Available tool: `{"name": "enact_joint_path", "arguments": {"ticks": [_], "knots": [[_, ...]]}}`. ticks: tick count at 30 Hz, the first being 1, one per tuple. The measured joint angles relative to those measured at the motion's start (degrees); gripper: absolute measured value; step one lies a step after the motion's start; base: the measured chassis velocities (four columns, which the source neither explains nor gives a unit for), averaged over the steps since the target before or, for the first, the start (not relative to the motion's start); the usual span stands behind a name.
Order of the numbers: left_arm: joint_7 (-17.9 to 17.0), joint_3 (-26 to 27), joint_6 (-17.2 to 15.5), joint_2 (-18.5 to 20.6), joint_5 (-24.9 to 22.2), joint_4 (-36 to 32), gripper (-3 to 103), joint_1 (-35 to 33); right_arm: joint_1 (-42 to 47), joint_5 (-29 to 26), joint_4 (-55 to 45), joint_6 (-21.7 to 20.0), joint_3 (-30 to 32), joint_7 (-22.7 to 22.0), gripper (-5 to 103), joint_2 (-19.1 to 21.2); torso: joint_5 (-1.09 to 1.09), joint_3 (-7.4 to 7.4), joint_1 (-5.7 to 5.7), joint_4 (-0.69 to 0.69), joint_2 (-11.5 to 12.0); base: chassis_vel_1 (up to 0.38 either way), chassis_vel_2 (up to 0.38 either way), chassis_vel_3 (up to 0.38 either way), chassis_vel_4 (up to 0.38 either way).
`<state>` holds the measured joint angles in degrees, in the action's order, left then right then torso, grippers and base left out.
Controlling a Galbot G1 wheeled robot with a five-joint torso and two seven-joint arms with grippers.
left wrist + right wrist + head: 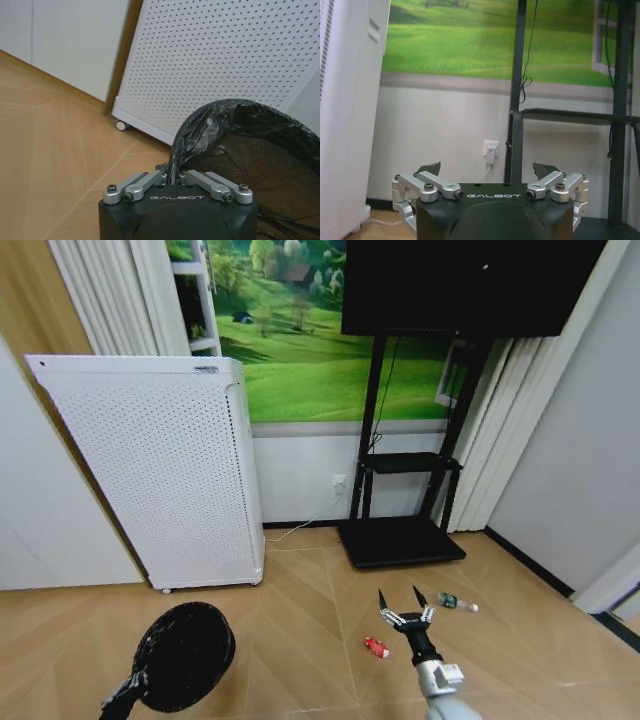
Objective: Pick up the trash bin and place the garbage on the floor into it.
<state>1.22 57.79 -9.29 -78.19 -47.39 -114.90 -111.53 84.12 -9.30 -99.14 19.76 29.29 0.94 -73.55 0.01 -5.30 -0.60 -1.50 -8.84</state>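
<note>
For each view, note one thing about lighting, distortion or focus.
Head view: wide-angle bend tilts the white appliance. Left wrist view: soft sheen on the trash bin liner, held by the left gripper. Right wrist view: right gripper open and sharp.

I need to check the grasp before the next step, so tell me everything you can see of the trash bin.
The trash bin is small, round and black, with mesh walls and a crinkled black plastic liner folded over its wide rim. It tilts, its mouth facing the head camera, beside the white appliance. The left gripper is shut on its rim. Whether it touches the floor is unclear.
</note>
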Motion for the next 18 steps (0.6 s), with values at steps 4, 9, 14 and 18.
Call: {"name": "enact_joint_path", "arguments": {"ticks": [4, 9, 14, 18], "knots": [[-0.61, 3.04, -0.08, 1.26, -1.24, 0.78, 4, -0.39, -5.71, 0.76, 9.33, 0.21, -2.65, 0.03, 100, 3.87, 0.01, 0.0, -0.01, -0.01, 0.0, -0.052, -0.022, 0.039, 0.022], [-0.55, 4.25, 0.77, 0.44, 1.41, 0.79, 4, -0.15, -14.07, 7.58, 21.87, 6.81, -4.45, 0.07, 100, 3.57, 0.01, 0.0, 0.0, 0.0, 0.0, 0.0, 0.0, 0.0, 0.0], [-0.19, 4.28, 0.98, -0.21, 2.59, 0.02, 4, -0.35, -17.23, 8.45, 24.74, 6.19, -6.31, -0.81, 100, 3.89, 0.0, 0.0, 0.0, 0.01, 0.0, 0.0, 0.0, 0.0, 0.0], [-0.02, 4.38, 2.1, -0.23, 3.96, -0.19, 4, 0.46, -20.68, 3.64, 29.19, 0.48, -11.72, 5.89, 100, 8.63, -0.03, 0.0, 0.0, -0.04, 0.0, 0.0, 0.0, 0.0, 0.0]]}}
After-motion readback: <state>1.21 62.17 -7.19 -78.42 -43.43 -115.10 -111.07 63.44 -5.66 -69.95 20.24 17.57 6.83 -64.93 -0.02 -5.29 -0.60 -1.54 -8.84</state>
